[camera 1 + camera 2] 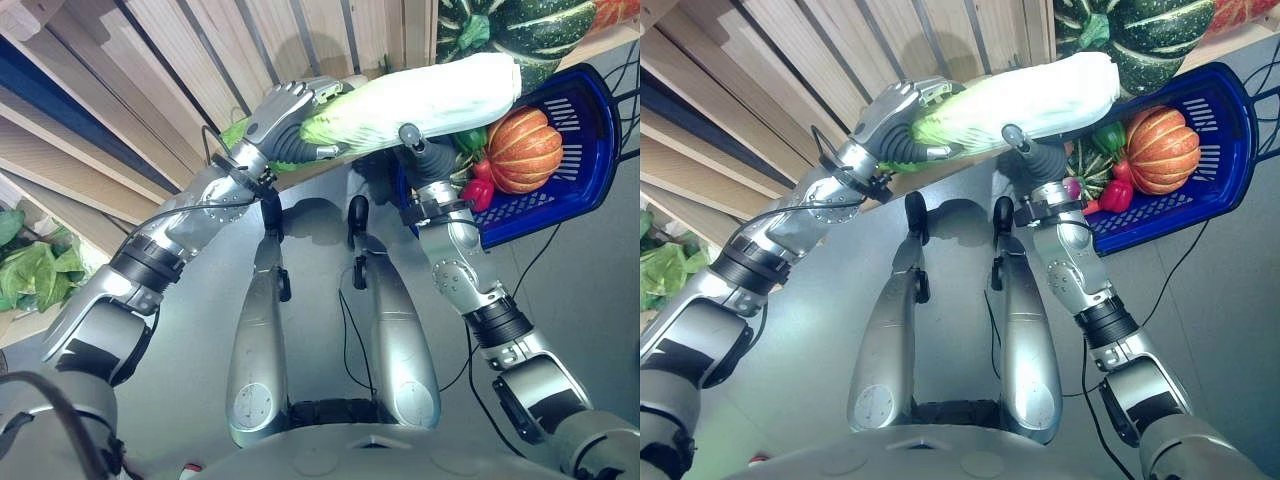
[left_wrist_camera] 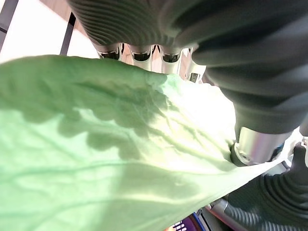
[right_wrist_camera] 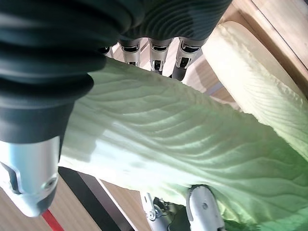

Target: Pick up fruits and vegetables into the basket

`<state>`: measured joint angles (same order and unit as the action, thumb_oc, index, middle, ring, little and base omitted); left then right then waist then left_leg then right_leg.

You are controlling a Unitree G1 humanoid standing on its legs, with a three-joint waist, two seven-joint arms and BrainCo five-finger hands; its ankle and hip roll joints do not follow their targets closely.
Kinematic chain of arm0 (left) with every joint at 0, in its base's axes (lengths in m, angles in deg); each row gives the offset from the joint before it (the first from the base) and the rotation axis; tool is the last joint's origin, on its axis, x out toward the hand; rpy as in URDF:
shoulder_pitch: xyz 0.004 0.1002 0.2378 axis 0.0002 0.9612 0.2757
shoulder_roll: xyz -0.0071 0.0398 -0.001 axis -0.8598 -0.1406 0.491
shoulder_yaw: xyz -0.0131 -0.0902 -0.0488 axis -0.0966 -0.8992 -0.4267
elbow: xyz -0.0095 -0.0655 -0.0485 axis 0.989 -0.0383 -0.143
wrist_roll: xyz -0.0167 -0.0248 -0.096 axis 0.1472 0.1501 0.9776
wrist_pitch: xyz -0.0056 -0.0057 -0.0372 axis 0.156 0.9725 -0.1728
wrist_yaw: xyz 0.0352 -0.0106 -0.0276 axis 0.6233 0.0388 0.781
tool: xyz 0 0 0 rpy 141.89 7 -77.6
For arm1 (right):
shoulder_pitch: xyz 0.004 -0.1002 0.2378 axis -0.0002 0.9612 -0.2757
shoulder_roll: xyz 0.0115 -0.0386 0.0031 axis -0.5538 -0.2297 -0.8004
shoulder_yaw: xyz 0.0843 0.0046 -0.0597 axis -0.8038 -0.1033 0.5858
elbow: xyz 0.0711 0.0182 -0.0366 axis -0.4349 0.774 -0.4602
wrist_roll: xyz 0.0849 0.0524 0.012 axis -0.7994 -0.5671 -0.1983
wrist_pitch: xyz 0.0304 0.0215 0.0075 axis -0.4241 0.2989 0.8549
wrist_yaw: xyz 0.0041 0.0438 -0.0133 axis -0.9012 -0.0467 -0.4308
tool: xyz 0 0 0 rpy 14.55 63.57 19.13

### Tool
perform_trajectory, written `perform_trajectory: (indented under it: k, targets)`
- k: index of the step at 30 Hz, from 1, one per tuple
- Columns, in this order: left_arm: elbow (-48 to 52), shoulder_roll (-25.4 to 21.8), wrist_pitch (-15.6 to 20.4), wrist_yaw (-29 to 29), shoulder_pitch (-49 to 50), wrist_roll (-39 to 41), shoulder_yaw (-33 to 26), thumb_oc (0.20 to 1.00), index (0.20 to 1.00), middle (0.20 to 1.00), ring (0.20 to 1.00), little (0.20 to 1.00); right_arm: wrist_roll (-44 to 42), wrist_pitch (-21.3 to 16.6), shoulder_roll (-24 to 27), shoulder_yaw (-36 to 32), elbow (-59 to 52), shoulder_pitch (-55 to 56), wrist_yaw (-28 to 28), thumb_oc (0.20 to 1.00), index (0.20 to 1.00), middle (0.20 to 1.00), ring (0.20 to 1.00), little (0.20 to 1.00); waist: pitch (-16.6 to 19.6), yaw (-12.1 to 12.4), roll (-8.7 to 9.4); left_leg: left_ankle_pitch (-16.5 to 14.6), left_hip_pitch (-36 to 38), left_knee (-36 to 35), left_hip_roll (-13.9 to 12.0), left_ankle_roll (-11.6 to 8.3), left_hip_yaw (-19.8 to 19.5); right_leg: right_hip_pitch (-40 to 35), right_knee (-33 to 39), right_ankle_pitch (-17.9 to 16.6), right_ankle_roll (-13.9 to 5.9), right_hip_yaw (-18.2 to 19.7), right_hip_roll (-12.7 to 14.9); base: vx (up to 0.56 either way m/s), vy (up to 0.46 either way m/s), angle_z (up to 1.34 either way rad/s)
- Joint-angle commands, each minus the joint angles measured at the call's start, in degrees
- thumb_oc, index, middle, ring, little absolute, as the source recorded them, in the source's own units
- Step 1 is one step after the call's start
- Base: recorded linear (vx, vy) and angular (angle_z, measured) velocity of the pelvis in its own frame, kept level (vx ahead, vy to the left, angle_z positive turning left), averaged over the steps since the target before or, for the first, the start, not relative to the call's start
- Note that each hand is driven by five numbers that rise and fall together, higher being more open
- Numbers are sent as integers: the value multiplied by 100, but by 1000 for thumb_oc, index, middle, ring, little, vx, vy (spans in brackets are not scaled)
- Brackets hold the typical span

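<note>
Pale green and white, the napa cabbage (image 1: 420, 100) lies lengthwise between our two hands in the left eye view. Our left hand (image 1: 285, 115) has its fingers curled over the leafy end on the left, and our right hand (image 1: 425, 155) props the cabbage from beneath near its middle, thumb up against it. The white stem end reaches right, over the near-left rim of the blue basket (image 1: 590, 110), which already holds an orange pumpkin (image 1: 525, 150), a red pepper (image 1: 480, 190) and something green. A dark green squash (image 1: 520, 30) sits on the wooden shelf (image 1: 200, 60) beyond, and leafy greens (image 1: 35, 265) lie far left.

From the right eye view we get the same arrangement, with the cabbage just above the basket's left rim.

Our left wrist view has the green leaf pressed under the fingers (image 2: 139, 53), with the thumb clamped on it from the other side.

Our right wrist view shows fingers (image 3: 161, 53) on one side of the ribbed leaves and the thumb on the other, but this hand is not yet clamped on the cabbage.

We judge the carry to be nearly over. Next we should close our right hand on the cabbage, release our left, bring the cabbage further right over the basket, lower it beside the pumpkin, and release our right hand.
</note>
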<state>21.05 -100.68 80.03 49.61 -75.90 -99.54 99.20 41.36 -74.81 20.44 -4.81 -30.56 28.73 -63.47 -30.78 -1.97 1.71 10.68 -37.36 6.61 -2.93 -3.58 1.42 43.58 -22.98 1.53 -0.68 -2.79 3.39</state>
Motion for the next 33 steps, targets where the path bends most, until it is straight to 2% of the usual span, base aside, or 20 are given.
perform_trajectory:
  k: [1,8,9,10,11,18,22,27,29,33]
  targets:
    - [790,83,110,166,-131,73,224,200,200,200,200,200,-56,-402,-13,-81,-848,-196,-170,200,200,200,200,200,99,-74,65,-606,19,336,225,122,-7,-535,858,-476,-392,-204,-75,0,0,0]
    - [744,116,-107,276,-80,94,207,200,200,200,200,200,-62,-447,-31,-103,-847,-194,-129,200,200,200,200,200,99,-66,58,-607,25,327,234,132,-16,-549,878,-483,-398,-217,-62,0,0,0]
    - [736,119,-142,249,-73,91,202,266,266,266,266,266,-57,-450,-33,-103,-855,-193,-110,200,200,200,200,200,99,-66,57,-604,24,326,234,132,-14,-545,878,-485,-397,-216,-63,0,0,0]
    - [727,122,-161,195,-63,73,196,542,542,542,542,542,-71,-460,-30,-107,-856,-193,-103,200,200,200,200,200,99,-65,59,-601,18,325,236,134,-14,-541,880,-488,-396,-216,-65,0,0,0]
    - [722,129,-182,146,-44,70,184,1000,1000,1000,1000,1000,-70,-464,-33,-108,-863,-188,-95,200,200,200,200,200,99,-63,58,-600,15,326,237,135,-16,-535,876,-491,-395,-217,-66,0,0,0]
    - [644,196,-428,-251,101,-73,51,1000,1000,1000,1000,1000,-68,-507,-69,-126,-806,-160,-99,200,200,200,200,200,99,-36,59,-598,12,320,246,136,-39,-537,888,-496,-404,-229,-56,0,0,0]
    - [580,194,-624,-887,193,-269,-94,1000,1000,1000,1000,1000,-126,-510,-61,-159,-810,-121,-57,200,200,200,200,200,99,-21,62,-590,31,298,254,139,-56,-550,900,-499,-407,-238,-52,0,0,0]
    - [484,174,-600,-1382,266,-284,-293,1000,1000,1000,1000,1000,-127,-533,-56,-201,-740,-96,-37,200,200,200,200,200,99,-9,68,-590,40,301,259,130,-67,-564,908,-496,-407,-232,-51,0,0,0]
    - [439,188,-527,-1804,371,-314,-531,1000,1000,1000,1000,1000,-67,-564,-72,-271,-677,-39,75,200,200,200,200,200,99,7,68,-586,58,284,262,123,-79,-579,932,-508,-413,-239,-38,0,0,0]
    - [349,201,-457,-2248,480,-326,-759,1000,1000,1000,1000,1000,118,-655,-68,-394,-545,22,368,200,200,200,200,200,99,4,65,-581,85,259,271,120,-79,-597,971,-527,-410,-227,-37,0,0,0]
